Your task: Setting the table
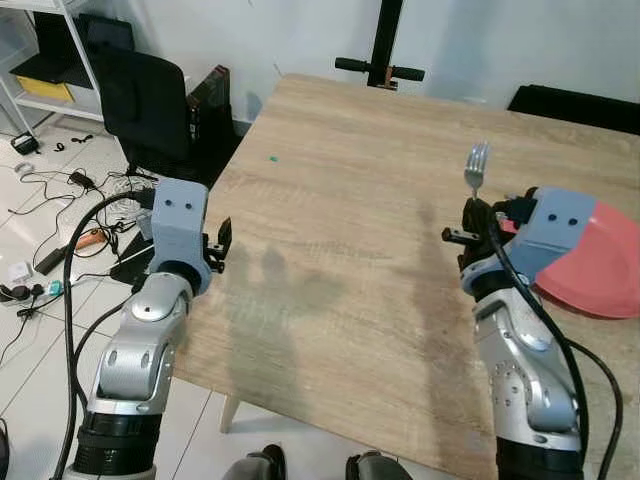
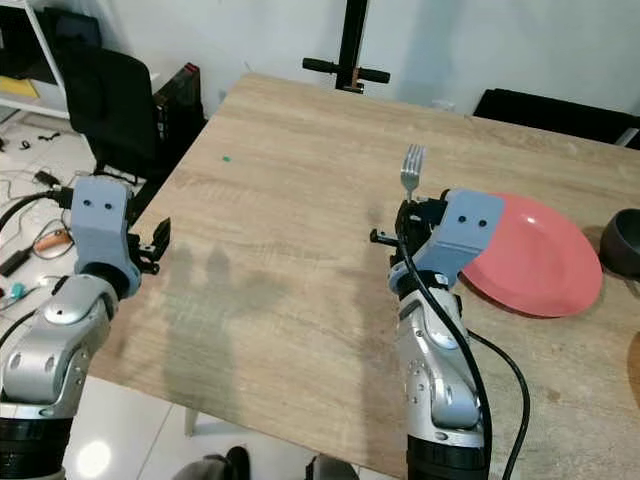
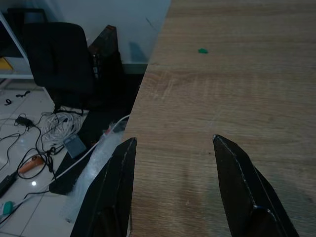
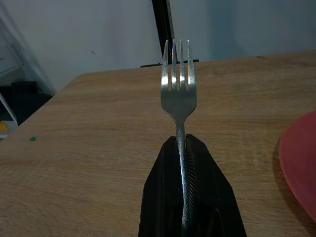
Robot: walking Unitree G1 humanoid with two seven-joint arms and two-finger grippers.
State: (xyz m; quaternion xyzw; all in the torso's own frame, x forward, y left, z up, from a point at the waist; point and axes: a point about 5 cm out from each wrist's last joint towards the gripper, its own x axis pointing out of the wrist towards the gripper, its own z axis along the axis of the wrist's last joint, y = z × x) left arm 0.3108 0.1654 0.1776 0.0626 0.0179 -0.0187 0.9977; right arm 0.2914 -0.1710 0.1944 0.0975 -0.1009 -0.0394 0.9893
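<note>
A silver fork [image 1: 477, 166] is held about level with its tines pointing forward, and my right gripper [image 1: 478, 218] is shut on its handle, above the wooden table [image 1: 350, 230] just left of a red plate [image 1: 597, 262]. In the right wrist view the fork [image 4: 178, 94] sticks out from between the closed black fingers [image 4: 190, 197]. My left gripper [image 1: 221, 245] is open with nothing in it, over the table's left edge; its two fingers [image 3: 113, 192] stand wide apart in the left wrist view.
A dark bowl [image 2: 622, 243] sits at the table's right edge beyond the plate. A small green speck [image 1: 273, 157] lies on the tabletop. A black office chair [image 1: 145, 105], cables [image 1: 60, 200] and shelving stand on the floor to the left. A black stand [image 1: 382, 60] rises behind the table.
</note>
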